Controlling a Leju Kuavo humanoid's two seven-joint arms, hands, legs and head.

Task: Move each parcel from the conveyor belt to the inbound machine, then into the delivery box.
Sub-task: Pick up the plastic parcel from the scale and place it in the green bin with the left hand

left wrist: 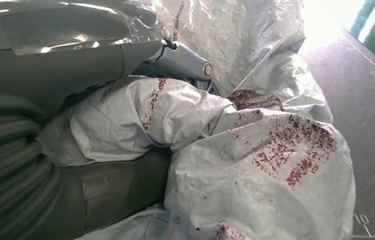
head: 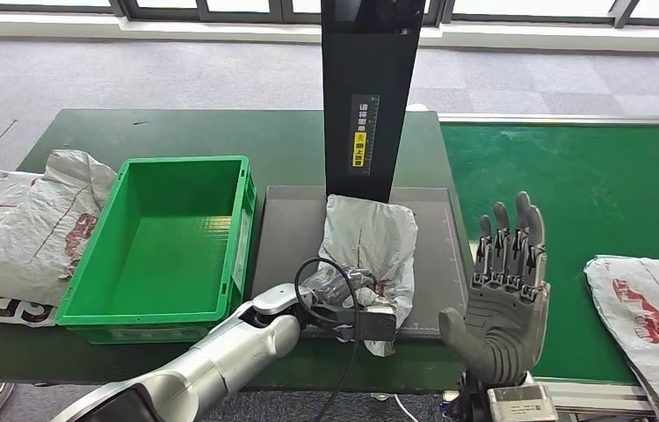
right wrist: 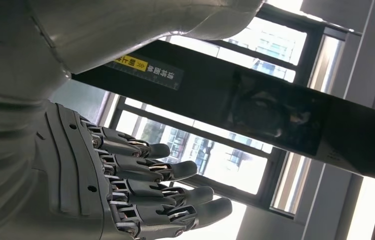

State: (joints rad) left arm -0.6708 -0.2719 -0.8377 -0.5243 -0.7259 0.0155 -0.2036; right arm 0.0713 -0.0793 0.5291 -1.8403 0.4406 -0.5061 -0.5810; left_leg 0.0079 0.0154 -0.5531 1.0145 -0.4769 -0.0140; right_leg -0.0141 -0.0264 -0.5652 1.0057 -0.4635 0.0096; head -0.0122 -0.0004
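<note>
A dark green table runs across the middle of the head view, with grey carpet and a window line along the top edge. A green conveyor belt occupies the right half of the frame. The inbound machine sits at frame centre: a flat dark platform with a black upright column rising to the top edge.

Parcel position: one grey-white parcel lies on the platform, directly below the column. Its long axis runs from the column toward the bottom of the frame. The lower end is bunched up.

Left hand: at the lower end of the parcel, closed on the crumpled bag. The left wrist view confirms this: bag material with red print is gathered between the thumb and the fingers.

Right hand: raised at lower right of centre, fingers straight and apart, holding nothing. It stands between the platform and the belt, apart from both parcels.

Delivery box: a green crate just left of the platform, touching or nearly touching its edge. The interior holds nothing visible.

Other parcels: a second parcel lies on the belt at lower right; more bags lie at the left edge.

Judgement: the next move is a transfer leftward in the frame, from platform to crate. The left hand is the nearer hand and already has the grip
</note>
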